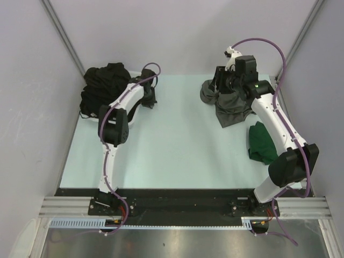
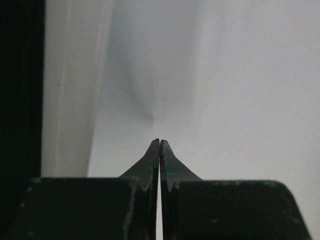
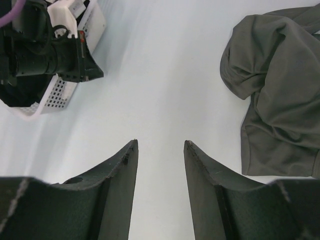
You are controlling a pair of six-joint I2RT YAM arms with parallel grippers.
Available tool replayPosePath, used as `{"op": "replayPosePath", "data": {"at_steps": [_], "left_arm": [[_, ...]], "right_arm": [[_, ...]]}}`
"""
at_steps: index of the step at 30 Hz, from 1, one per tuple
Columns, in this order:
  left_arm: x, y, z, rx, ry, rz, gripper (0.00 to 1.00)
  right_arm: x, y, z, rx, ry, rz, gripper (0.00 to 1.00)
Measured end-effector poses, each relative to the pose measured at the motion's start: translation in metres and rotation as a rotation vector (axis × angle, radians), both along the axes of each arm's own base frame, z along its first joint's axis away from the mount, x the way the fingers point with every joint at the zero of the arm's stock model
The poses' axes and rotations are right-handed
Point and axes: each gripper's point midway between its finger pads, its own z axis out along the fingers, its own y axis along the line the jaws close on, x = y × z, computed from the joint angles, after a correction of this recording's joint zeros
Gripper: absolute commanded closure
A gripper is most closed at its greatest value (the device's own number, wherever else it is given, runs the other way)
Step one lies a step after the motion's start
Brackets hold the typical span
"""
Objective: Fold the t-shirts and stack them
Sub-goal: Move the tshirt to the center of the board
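Observation:
A crumpled charcoal grey t-shirt [image 1: 232,107] lies at the back right of the table; the right wrist view has it [image 3: 280,95] to the right of my fingers. A dark green t-shirt [image 1: 262,142] lies bunched nearer, beside the right arm. Black t-shirts [image 1: 105,88] are heaped at the back left. My right gripper [image 1: 216,81] hovers at the grey shirt's left edge, open and empty [image 3: 160,144] over bare table. My left gripper [image 1: 149,99] is beside the black heap, shut on nothing [image 2: 159,142].
A white plastic basket [image 3: 55,95] sits under the black heap, with the left arm's wrist [image 3: 45,50] in front of it. Grey walls close in the table [image 1: 172,145] at the back and on both sides.

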Motion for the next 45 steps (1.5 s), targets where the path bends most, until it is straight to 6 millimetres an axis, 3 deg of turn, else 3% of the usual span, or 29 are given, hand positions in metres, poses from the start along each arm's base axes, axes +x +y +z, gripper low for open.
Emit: {"op": "replayPosePath", "data": {"at_steps": [7, 17, 30, 45], "left_arm": [[0.008, 0.036, -0.001, 0.009, 0.002, 0.051, 0.99], [0.009, 0.037, -0.004, 0.015, 0.007, 0.044, 0.99], [0.02, 0.038, -0.016, 0.015, 0.004, 0.04, 0.99], [0.029, 0.084, -0.015, 0.017, -0.003, 0.117, 0.99]], "right_arm": [[-0.005, 0.01, -0.007, -0.003, 0.016, 0.015, 0.53], [-0.012, 0.024, -0.007, -0.006, 0.017, 0.041, 0.53], [-0.019, 0.017, -0.023, -0.049, 0.063, 0.014, 0.53], [-0.026, 0.021, -0.032, -0.059, 0.084, 0.025, 0.52]]}}
